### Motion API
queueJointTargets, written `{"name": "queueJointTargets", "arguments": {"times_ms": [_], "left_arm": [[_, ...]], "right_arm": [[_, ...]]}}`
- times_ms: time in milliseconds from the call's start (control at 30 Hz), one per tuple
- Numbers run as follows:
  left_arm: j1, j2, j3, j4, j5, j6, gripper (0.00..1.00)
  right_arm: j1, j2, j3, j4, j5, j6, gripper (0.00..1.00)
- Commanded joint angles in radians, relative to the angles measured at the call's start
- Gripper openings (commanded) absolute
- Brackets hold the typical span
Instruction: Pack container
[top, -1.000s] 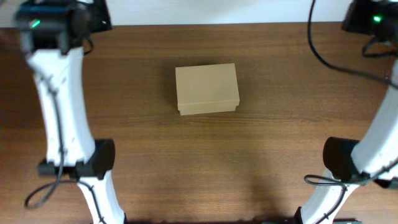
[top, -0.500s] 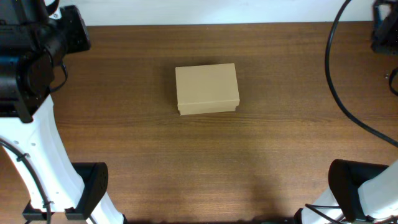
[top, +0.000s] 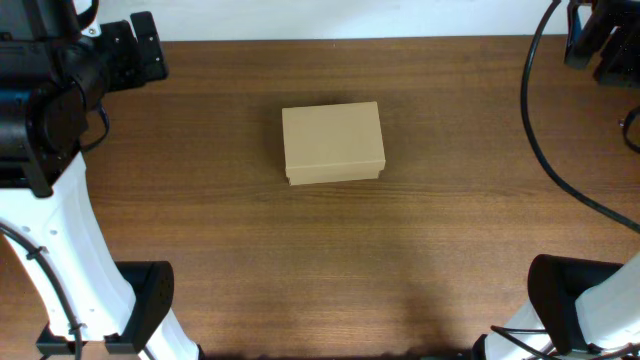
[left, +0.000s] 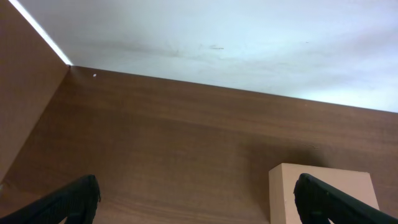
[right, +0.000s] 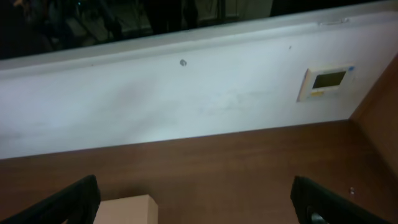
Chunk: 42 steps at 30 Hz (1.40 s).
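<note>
The container (top: 333, 142) is a tan cardboard box with its lid down, lying a little behind the middle of the wooden table (top: 330, 260). My left gripper (top: 143, 47) hovers at the far left corner, well away from the box. It is open and holds nothing. My right gripper (top: 603, 38) hangs at the far right corner, also open and empty. In the left wrist view the container (left: 323, 194) shows at lower right, partly behind one finger, with the gripper (left: 196, 200) spread wide. The right wrist view has the container's corner (right: 127, 210) at lower left of its gripper (right: 194, 200).
A white wall (right: 186, 106) runs along the table's far edge, with a small display panel (right: 328, 81) on it. A black cable (top: 540, 130) hangs over the right side. The arms' lower links (top: 140, 300) (top: 565, 300) stand at the near corners.
Both grippers have gone from shut to wide open. Both arms have swung up and outward to the far corners. The container has not moved.
</note>
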<state>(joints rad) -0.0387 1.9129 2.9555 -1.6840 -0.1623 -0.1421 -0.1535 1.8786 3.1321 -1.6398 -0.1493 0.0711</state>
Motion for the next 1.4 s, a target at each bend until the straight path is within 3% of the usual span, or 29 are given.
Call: {"name": "queueJointTargets", "arguments": {"times_ms": [0,500,733,900,1200,1367], "left_arm": [[0.0,0.005,-0.006,-0.003,-0.011,0.005,1.0],[0.0,0.005,-0.006,-0.003,-0.011,0.005,1.0],[0.0,0.005,-0.006,-0.003,-0.011,0.005,1.0],[0.0,0.005,-0.006,-0.003,-0.011,0.005,1.0],[0.0,0.005,-0.006,-0.003,-0.011,0.005,1.0],[0.0,0.005,-0.006,-0.003,-0.011,0.005,1.0]], "right_arm": [[0.003,0.003,0.001,-0.005,-0.009,0.0,0.99],[0.003,-0.009,-0.006,-0.058,0.002,-0.003,0.99],[0.003,-0.179,-0.199,-0.008,-0.001,-0.003,0.99],[0.003,-0.418,-0.572,0.184,-0.002,-0.003,0.99],[0.003,-1.005,-1.53,0.718,-0.028,-0.003,0.99],[0.003,-1.293,-1.982,0.888,-0.043,-0.003,0.99]]}}
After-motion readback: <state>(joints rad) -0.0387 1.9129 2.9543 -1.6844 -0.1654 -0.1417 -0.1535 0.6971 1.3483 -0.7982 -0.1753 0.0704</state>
